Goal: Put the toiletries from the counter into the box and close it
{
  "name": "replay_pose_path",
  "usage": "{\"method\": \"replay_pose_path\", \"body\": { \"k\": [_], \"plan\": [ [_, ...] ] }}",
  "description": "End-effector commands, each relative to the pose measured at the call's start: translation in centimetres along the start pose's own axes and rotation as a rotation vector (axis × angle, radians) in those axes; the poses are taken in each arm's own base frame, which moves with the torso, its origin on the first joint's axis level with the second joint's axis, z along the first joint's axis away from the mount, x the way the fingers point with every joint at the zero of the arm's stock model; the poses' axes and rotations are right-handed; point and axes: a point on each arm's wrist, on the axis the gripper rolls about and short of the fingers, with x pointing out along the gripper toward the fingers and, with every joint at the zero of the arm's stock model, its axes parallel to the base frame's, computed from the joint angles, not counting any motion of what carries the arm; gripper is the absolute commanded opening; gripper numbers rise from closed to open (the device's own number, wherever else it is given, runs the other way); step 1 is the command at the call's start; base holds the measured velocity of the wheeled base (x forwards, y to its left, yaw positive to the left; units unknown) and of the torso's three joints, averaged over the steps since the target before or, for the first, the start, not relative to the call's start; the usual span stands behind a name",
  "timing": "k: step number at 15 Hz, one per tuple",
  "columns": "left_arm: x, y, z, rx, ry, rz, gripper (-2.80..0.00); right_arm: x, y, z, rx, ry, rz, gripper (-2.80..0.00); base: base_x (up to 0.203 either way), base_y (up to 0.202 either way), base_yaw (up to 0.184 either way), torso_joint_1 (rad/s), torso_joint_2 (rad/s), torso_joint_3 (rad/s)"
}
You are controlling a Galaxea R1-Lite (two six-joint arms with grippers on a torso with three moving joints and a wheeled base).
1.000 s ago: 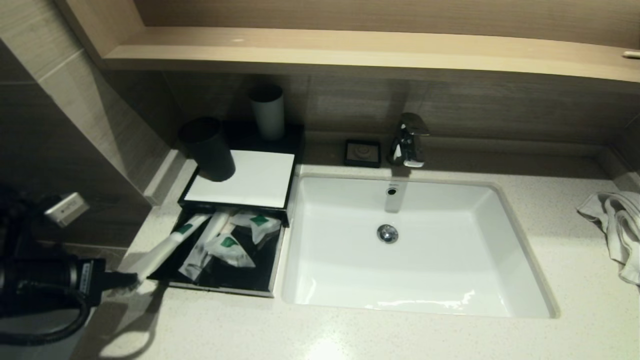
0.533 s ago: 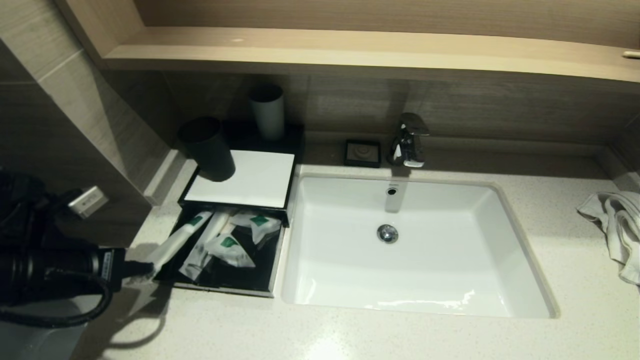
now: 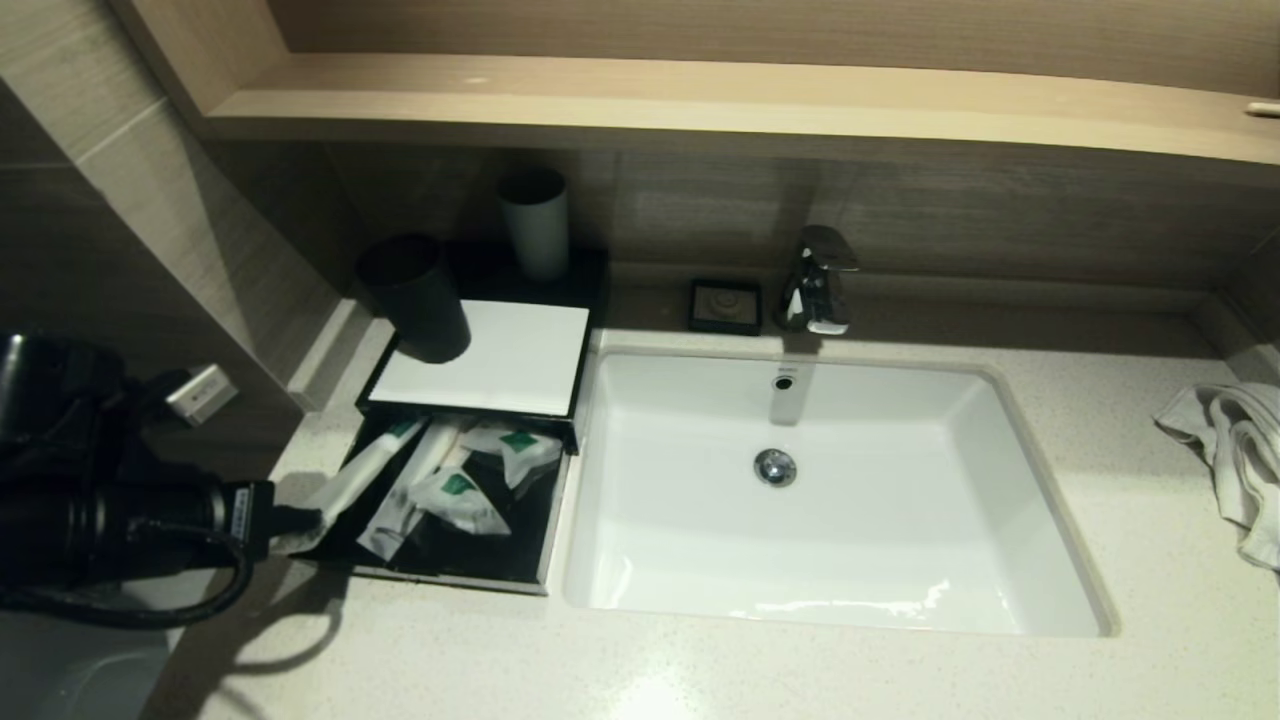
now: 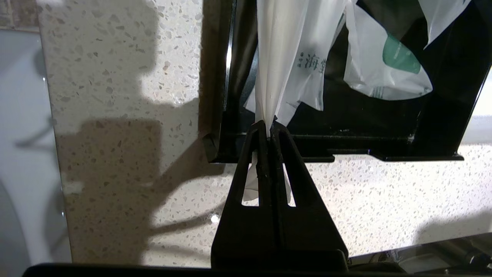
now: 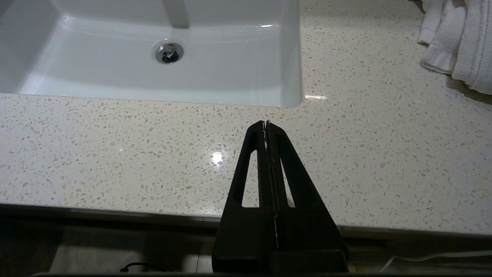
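Overhead, a wooden shelf [image 3: 700, 95] spans the speckled counter [image 3: 800, 670].

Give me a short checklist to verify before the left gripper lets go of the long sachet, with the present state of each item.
1. Left gripper shut on the long sachet: ok.
2. Long sachet fully inside the drawer: not ok, its held end overhangs the corner.
3. Drawer open: ok.
4. Other sachets inside the drawer: ok.
5. Right gripper clear, above the counter: ok.

Tan wooden shelf [image 3: 700, 95] over grey-tiled wall [image 3: 150, 230].
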Motion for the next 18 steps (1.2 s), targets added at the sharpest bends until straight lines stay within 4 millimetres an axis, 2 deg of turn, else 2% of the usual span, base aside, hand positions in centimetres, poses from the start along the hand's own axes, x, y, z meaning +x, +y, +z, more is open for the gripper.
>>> {"method": "replay_pose_path", "body": {
  "k": [1, 5, 12, 18],
  "plan": [
    [0.5, -0.3, 0.2, -0.003, -0.01, -0.015, -2.8, 0.0, 0.0, 0.0, 0.0, 0.0, 0.001, -2.8, 0.0, 0.0, 0.0, 0.0, 0.0, 0.0],
    [1.2, -0.8, 0.2, 0.007, 0.007, -0.016, -2.8, 0.0, 0.0, 0.0, 0.0, 0.0, 0.001, -2.8, 0.0, 0.0, 0.0, 0.0, 0.0, 0.0],
    [2.4, -0.6, 1.1, 0.012, -0.028, -0.008, -2.8, 0.0, 0.0, 0.0, 0.0, 0.0, 0.001, -2.8, 0.0, 0.0, 0.0, 0.0, 0.0, 0.0],
    [3.1, -0.7, 0.9, 0.015, -0.007, -0.016, -2.8, 0.0, 0.0, 0.0, 0.0, 0.0, 0.001, -2.8, 0.0, 0.0, 0.0, 0.0, 0.0, 0.0]
  ]
}}
